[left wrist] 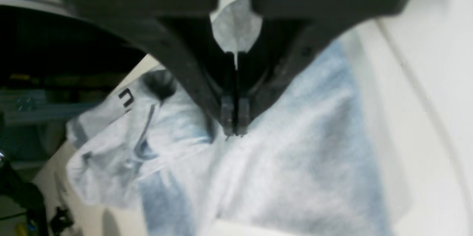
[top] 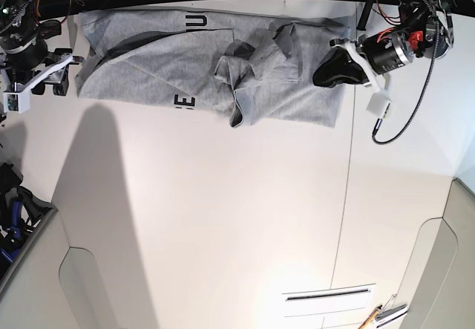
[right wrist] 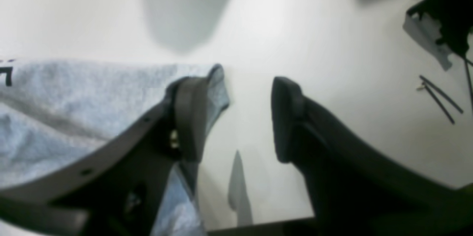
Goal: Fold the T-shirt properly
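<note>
1. The T-shirt (top: 148,54) lies crumpled along the far edge of the white desk (top: 223,210), spread lengthwise between the two arms, with bunched folds near its middle and parts of black lettering (top: 194,21) showing.
2. The left hand (left wrist: 234,130) has its fingers pressed together, tips above the grey cloth — empty, over the T-shirt at its end in the base view's right.
3. The right hand (right wrist: 236,117) stands with its fingers apart — one finger (right wrist: 190,117) lies over the shirt's edge, the other over bare desk, nothing held between them.
4. Loose cables (top: 404,113) hang beside the left arm.
</note>
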Motion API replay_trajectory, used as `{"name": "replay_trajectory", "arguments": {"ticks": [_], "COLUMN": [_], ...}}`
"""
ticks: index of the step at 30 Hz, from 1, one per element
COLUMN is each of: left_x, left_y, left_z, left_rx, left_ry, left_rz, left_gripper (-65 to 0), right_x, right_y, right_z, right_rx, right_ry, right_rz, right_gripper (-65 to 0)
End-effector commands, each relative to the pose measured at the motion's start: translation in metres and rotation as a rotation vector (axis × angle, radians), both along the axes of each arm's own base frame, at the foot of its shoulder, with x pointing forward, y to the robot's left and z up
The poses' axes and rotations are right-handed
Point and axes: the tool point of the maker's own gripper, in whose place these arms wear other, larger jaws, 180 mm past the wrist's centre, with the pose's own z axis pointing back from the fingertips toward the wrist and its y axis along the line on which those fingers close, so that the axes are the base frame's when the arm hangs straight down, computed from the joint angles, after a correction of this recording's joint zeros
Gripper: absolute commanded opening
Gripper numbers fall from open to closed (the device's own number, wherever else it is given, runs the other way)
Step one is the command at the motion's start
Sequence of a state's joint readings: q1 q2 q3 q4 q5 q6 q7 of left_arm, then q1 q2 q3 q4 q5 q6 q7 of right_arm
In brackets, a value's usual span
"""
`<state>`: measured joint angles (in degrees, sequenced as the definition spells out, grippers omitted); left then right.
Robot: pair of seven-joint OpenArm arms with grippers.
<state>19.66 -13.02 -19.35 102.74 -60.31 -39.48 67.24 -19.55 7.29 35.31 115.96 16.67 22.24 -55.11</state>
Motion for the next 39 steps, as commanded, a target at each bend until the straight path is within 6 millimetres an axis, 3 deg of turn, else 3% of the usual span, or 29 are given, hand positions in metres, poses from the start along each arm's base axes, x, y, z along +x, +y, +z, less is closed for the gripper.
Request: {"name": "replay_trajectory", "arguments": {"ticks": [1,11,24,30,35,39], "left_x": [0.006,0.0,-0.033,-0.025,-0.019,-0.019], "left_y": [-0.003,-0.036,-0.119,-0.118,-0.112,-0.112], "left_z": [0.011,-0.01,0.034,0.039,0.04,0.04], "left_rx": [-0.015,0.077,-0.346,-0.343,-0.334,-0.334], "left_ry": [-0.045,-0.046,0.015,-0.008,-0.022,-0.022], "left_rz": [-0.009,-0.126,-0.303,-0.307,-0.29,-0.29], "left_gripper": [-65.0,-65.0,-65.0,-65.0,-65.0,-65.0], "right_x": [0.005,0.006,0.006,0.004,0.005,0.001], "right_y": [-0.003,-0.002,0.0,-0.016,-0.033,-0.043], "right_z": [0.009,0.01,0.01,0.011,0.016,0.004], "right_rx": [-0.015,-0.006,0.007,-0.079,-0.134,-0.119], "right_ry": [-0.038,-0.043,-0.049,-0.039,-0.036,0.004], "right_rz": [0.0,0.002,0.005,-0.031,-0.053,-0.077], "right_gripper": [-36.8,-36.8,-36.8,-36.3,-20.4,-20.5]}}
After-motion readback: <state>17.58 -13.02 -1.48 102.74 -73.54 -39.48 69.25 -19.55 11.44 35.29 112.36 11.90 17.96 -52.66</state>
